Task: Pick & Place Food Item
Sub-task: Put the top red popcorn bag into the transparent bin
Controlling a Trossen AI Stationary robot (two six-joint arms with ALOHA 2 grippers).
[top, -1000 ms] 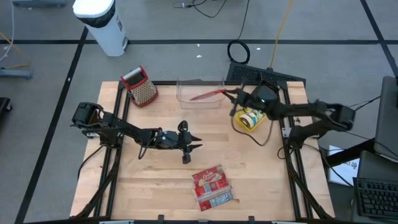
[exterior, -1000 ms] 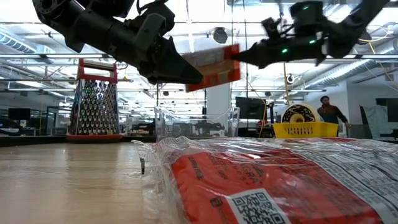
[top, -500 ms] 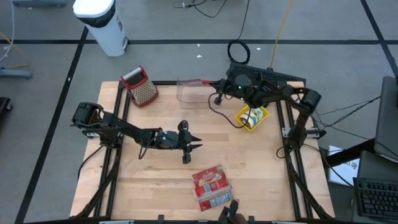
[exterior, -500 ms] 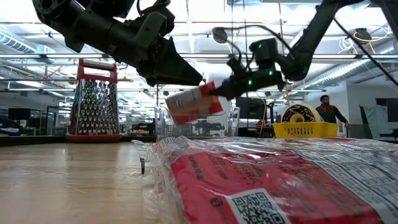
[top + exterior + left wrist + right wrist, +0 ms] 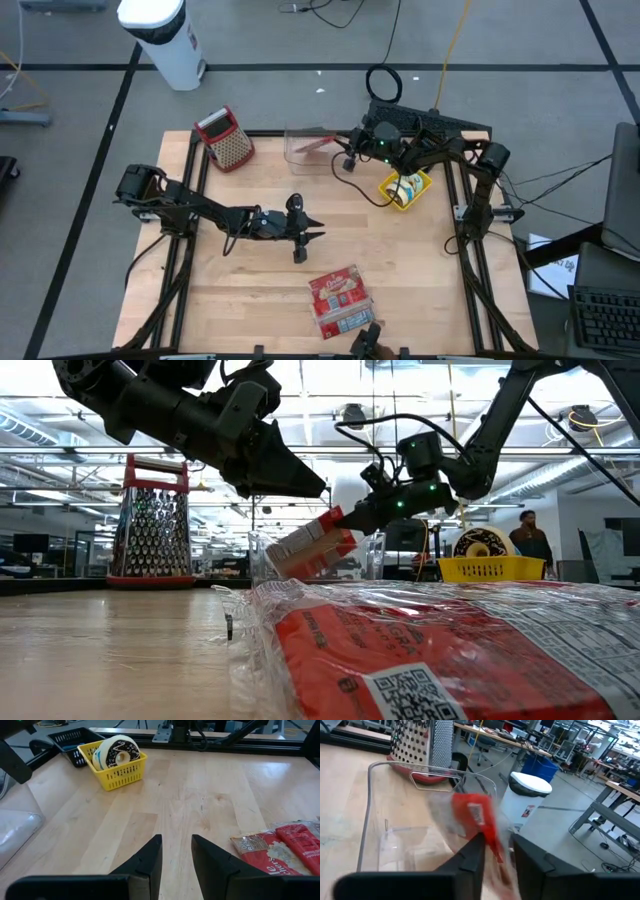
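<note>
Right claw: the right gripper [image 5: 345, 152] hung at the open top of the clear plastic rectangular bin [image 5: 296, 157] at the table's far edge, its dark fingers parted a little. They had just let go of the packet.
Food item: the red-and-clear flat plastic snack packet [image 5: 310, 544] was at those fingertips, tilted, its far end dipping into the bin.
Key relation: the packet's long axis ran out from the claw, slanting down into the bin; the right arm was much the nearer.
Left claw: the left gripper [image 5: 312, 229] hovered mid-table, well apart, fingers slightly spread and empty.
Views: from above the packet was a thin red sliver; the low view showed its tilt. The right wrist view showed it blurred, above the bin's bare floor.
Other things: a red-handled metal box grater [image 5: 227, 139], a yellow plastic basket [image 5: 404, 189], and a second red wrapped packet [image 5: 340, 300] at the near edge.
</note>
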